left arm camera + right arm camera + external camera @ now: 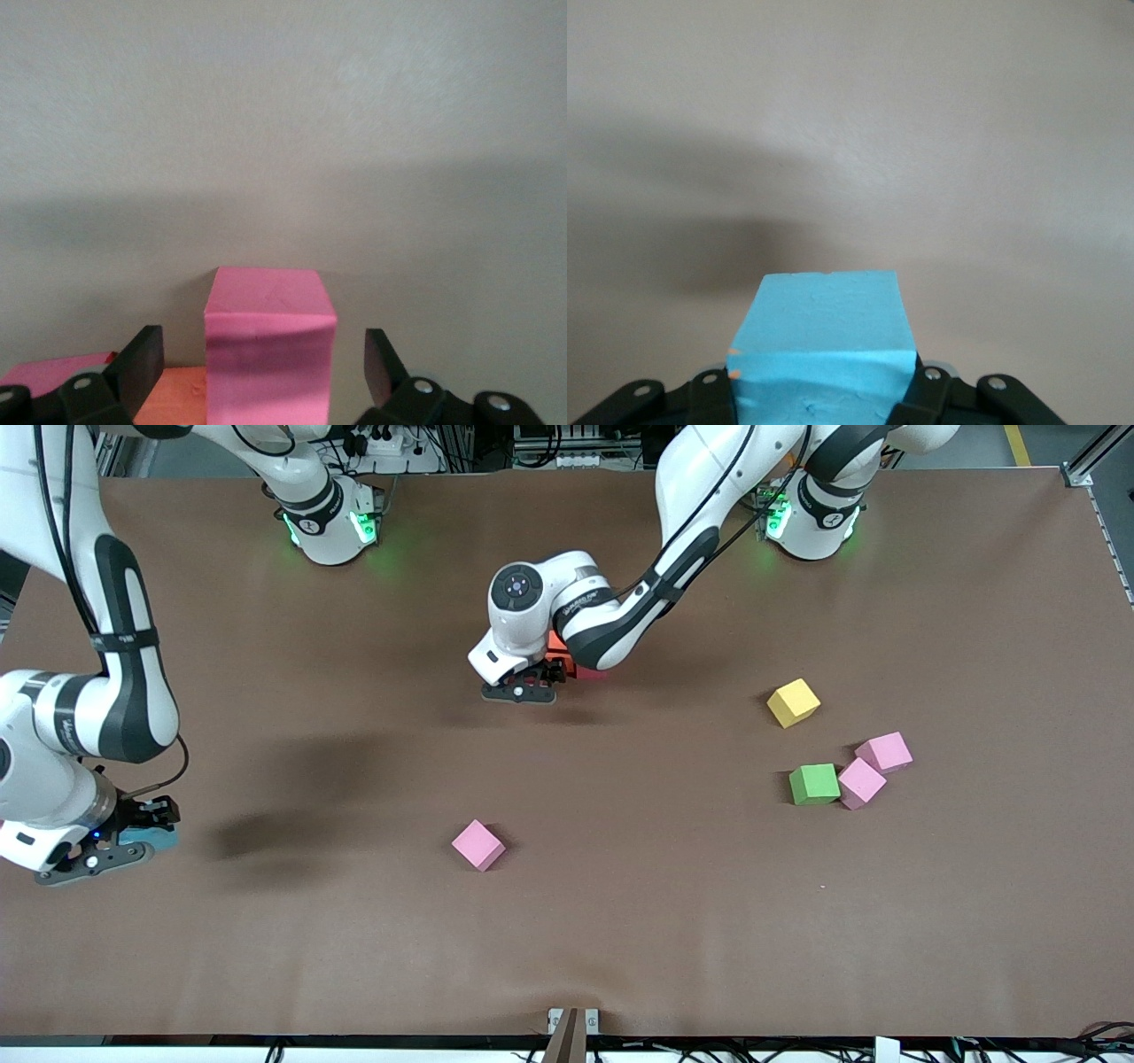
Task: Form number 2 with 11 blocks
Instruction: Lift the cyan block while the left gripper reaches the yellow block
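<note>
Under the open left gripper (pixel 532 682), red blocks (pixel 592 674) lie mostly hidden; right gripper (pixel 133 834) clamps a light blue block (pixel 824 341).

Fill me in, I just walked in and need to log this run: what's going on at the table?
The left pincer stands open around a red block at mid-table, beside an orange block. The right pincer is shut on a light blue block, up over the right arm's end of the table. A yellow block and a green block lie loose toward the left arm's end, the green one beside two pink cubes. A third pink cube lies alone, nearer the front camera.
</note>
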Tool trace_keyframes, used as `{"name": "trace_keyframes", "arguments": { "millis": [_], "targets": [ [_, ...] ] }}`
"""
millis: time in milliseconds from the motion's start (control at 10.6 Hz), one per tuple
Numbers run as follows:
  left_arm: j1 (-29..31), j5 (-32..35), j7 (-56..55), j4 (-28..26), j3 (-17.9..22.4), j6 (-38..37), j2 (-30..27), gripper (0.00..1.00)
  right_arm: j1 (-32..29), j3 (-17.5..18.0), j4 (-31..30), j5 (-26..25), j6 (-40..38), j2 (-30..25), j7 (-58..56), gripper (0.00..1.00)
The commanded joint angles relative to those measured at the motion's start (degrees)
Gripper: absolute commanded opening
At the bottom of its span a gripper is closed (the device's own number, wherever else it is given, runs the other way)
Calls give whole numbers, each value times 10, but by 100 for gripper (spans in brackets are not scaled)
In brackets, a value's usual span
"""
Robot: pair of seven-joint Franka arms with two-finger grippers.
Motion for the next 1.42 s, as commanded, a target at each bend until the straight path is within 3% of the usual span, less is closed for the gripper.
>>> {"name": "trace_keyframes", "arguments": {
  "millis": [0, 283, 566, 660, 755, 944, 1321],
  "targets": [
    [13, -16, -3, -9, 5, -22, -52, 100, 21, 2, -48, 37, -7, -55, 89, 39],
    [56, -16, 0, -12, 4, -71, -115, 100, 62, 2, -72, 55, -21, -102, 170, 39],
    [142, -14, 11, -17, 4, -158, -174, 100, 128, 2, -114, 57, -24, -141, 174, 39],
    [178, -14, 21, -28, 3, -184, -194, 100, 153, 2, -121, 82, -26, -147, 185, 39],
    [216, -14, 50, -52, 2, -189, -218, 100, 181, 2, -128, 110, -23, -151, 216, 39],
    [297, -15, 122, -107, 0, -196, -264, 100, 233, 2, -129, 116, -17, -149, 278, 39],
    [398, -15, 128, -182, 0, -208, -285, 100, 323, 2, -128, 160, 26, -114, 401, 39]
  ]
}}
